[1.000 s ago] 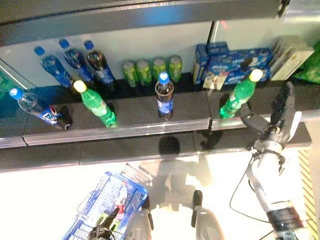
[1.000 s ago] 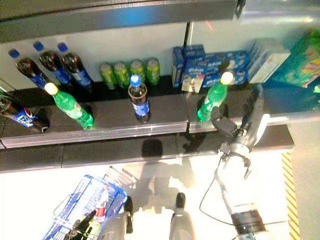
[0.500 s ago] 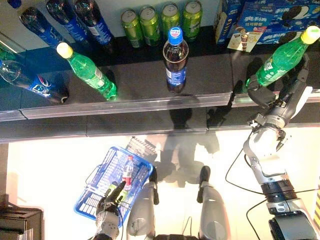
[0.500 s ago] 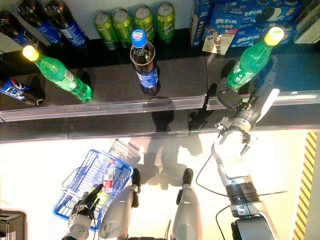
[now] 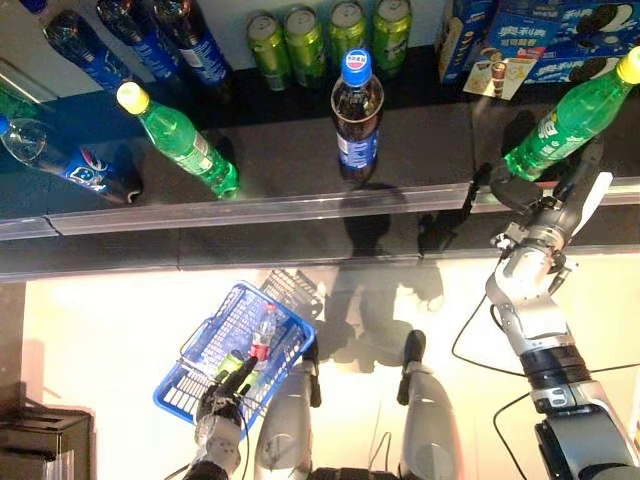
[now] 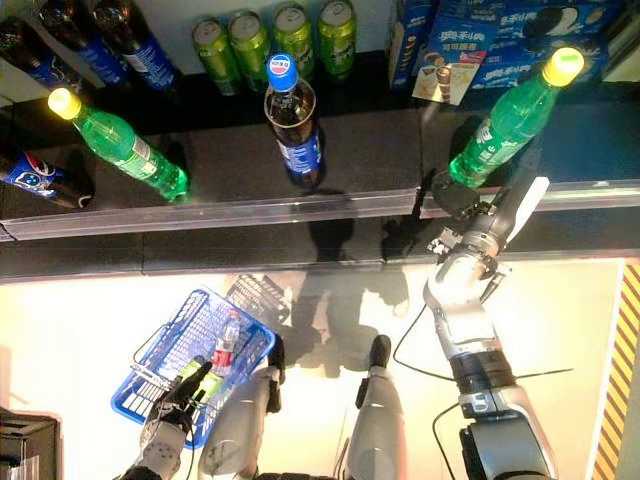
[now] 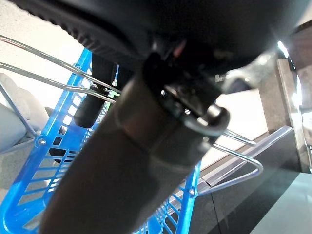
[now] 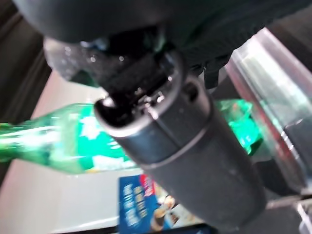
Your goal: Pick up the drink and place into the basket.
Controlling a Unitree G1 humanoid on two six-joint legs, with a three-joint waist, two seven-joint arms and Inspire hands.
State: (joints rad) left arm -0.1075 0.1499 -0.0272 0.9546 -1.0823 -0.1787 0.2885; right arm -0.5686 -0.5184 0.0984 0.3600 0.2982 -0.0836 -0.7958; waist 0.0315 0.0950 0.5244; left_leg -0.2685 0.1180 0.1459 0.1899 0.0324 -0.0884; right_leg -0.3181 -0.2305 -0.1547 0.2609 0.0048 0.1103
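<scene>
Right hand [image 6: 487, 228] at green bottle [image 6: 505, 125] — left hand [image 5: 222, 405] grips basket [image 5: 205, 347].

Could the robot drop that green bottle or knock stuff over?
Maybe. The right robot hand is only at the base of the tall green bottle, and its fingers are still open, so the bottle might tip on the shelf. Boxes stand close behind and could get bumped. The basket hangs low from the left robot hand, and already holds a small bottle that a dropped drink could hit.
</scene>
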